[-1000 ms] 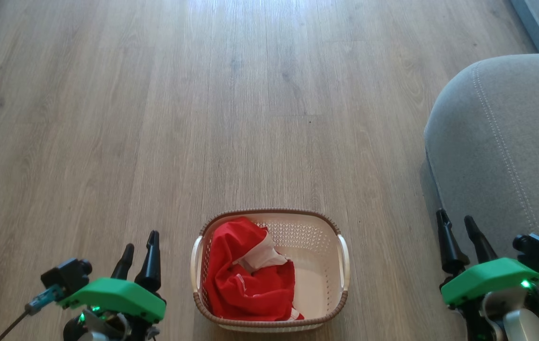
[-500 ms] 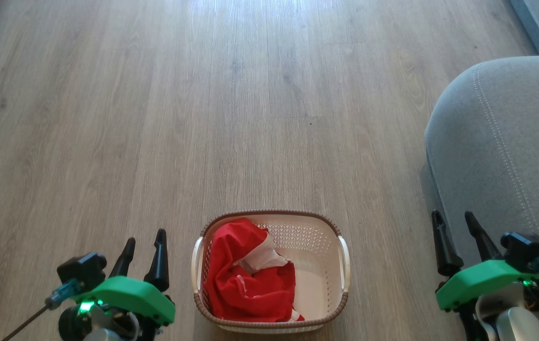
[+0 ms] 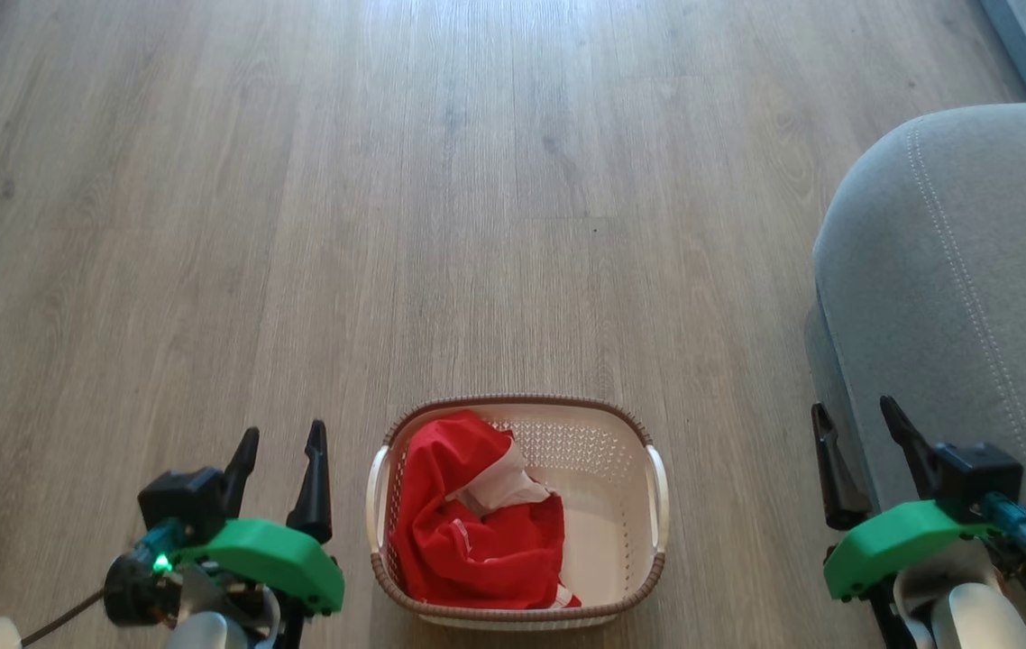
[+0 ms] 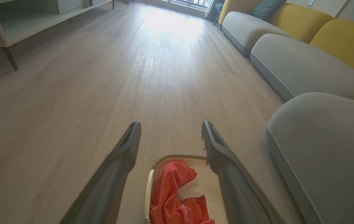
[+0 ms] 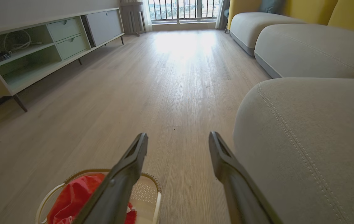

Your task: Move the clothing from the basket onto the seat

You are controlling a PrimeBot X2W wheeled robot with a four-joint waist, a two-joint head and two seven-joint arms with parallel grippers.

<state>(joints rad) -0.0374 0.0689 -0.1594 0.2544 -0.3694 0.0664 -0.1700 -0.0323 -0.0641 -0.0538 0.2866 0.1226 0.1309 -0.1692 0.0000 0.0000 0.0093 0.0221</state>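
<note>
The cream-white basket (image 3: 621, 442) with a brown braided rim stands on the wooden floor at the bottom centre of the head view. Red clothing (image 3: 468, 532) with a white band lies crumpled in its left half. The basket (image 4: 209, 180) and clothing (image 4: 174, 196) sit below the fingers in the left wrist view, and the basket (image 5: 155, 193) with clothing (image 5: 71, 199) lies low left in the right wrist view. My left gripper (image 3: 283, 442) hangs open left of the basket. My right gripper (image 3: 856, 416) is open beside the grey seat (image 3: 973, 270), both empty.
Wooden floor (image 3: 387, 225) stretches ahead. A low pale cabinet on thin legs (image 5: 24, 59) lines the left wall. More grey sofa cushions (image 4: 295, 65) with yellow backrests (image 4: 342, 40) continue beyond the seat, and a window with railings (image 5: 192, 9) is at the far end.
Both grippers have turned at the wrist and their fingers are still wide open. The left one has drifted slightly right toward the basket. Basket and clothing are unchanged.
</note>
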